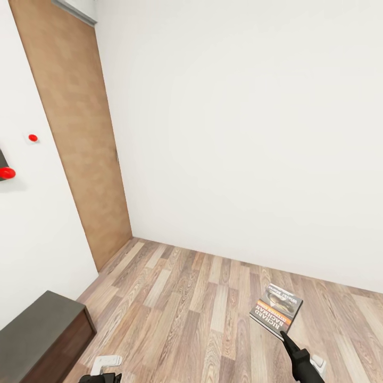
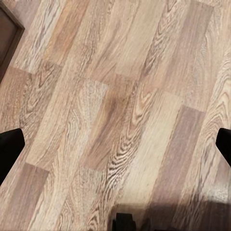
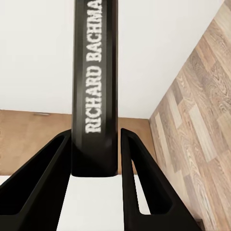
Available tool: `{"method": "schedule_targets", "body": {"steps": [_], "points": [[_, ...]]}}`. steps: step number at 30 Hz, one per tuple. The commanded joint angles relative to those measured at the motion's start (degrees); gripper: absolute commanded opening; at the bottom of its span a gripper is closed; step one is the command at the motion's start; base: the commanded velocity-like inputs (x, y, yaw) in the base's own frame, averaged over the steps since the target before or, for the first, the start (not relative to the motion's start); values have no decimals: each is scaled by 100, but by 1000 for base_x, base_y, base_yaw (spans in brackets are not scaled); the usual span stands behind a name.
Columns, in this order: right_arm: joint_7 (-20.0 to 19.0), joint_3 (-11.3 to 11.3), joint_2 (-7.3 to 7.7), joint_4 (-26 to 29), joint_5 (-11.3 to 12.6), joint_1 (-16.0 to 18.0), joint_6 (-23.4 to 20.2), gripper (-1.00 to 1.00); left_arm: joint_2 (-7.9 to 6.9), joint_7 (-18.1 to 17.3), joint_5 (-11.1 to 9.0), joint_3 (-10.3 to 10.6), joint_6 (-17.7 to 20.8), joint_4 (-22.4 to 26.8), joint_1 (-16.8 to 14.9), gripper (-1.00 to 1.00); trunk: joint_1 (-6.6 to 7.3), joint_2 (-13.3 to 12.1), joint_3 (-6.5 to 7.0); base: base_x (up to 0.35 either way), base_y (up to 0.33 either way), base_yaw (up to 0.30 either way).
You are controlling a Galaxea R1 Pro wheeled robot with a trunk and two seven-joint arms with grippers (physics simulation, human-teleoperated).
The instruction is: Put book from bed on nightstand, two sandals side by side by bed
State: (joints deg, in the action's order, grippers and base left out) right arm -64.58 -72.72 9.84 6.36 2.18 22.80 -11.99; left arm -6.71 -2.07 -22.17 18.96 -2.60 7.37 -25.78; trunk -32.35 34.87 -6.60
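The book [image 1: 276, 310], dark with an orange band and white lettering, hangs above the wood floor at the lower right, and my right gripper [image 1: 282, 333] is shut on its near edge. In the right wrist view its spine [image 3: 95, 86] reading "RICHARD BACHMAN" stands clamped between the two black fingers [image 3: 132, 173]. My left gripper [image 1: 101, 378] sits low at the bottom edge; its fingertips [image 2: 9, 147] are spread wide over bare planks, open and holding nothing. The bed is out of view; the sandals are on the floor at the bottom edge.
A dark brown cabinet [image 1: 42, 335] stands at the lower left against the white wall; I cannot tell whether it is a nightstand. A tall wooden door [image 1: 80, 143] fills the left corner. Red knobs [image 1: 6, 173] stick out of the left wall. Wood floor [image 1: 186, 308] lies ahead.
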Motion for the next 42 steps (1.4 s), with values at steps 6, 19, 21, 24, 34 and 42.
{"method": "schedule_targets", "body": {"steps": [6, 19, 21, 24, 34, 42], "points": [[-30, 2, -4, -5, 15, -12, -65, -100, 13, -14, -58, 46, -21, -9, -6, 100, -2, 8, -8, 0, 0, 0], [-38, 88, -115, -36, -680, -28, -58, -100, 37, -19, -43, 55, -1, -35, 38, 100, -2, 8, -7, 0, 0, 0], [-36, 104, -124, -37, -864, -29, -55, -100, 37, -20, -43, 55, -1, -37, 72, 100, -2, 8, -7, 0, 0, 0], [-34, 121, -133, -38, -1035, -29, -52, -100, 38, -21, -42, 55, -7, -37, 189, 100, -2, 8, -7, 0, 0, 0], [-33, 587, -143, -37, -1286, -30, -49, -100, 40, -14, -42, 55, -19, -34, 476, 100, -2, 8, -7, 0, 0, 0], [-33, 1125, -172, -34, -1310, -30, -67, -100, 45, -13, -42, 50, -21, -36, 603, 100, -2, 8, -7, 0, 0, 0]]}}
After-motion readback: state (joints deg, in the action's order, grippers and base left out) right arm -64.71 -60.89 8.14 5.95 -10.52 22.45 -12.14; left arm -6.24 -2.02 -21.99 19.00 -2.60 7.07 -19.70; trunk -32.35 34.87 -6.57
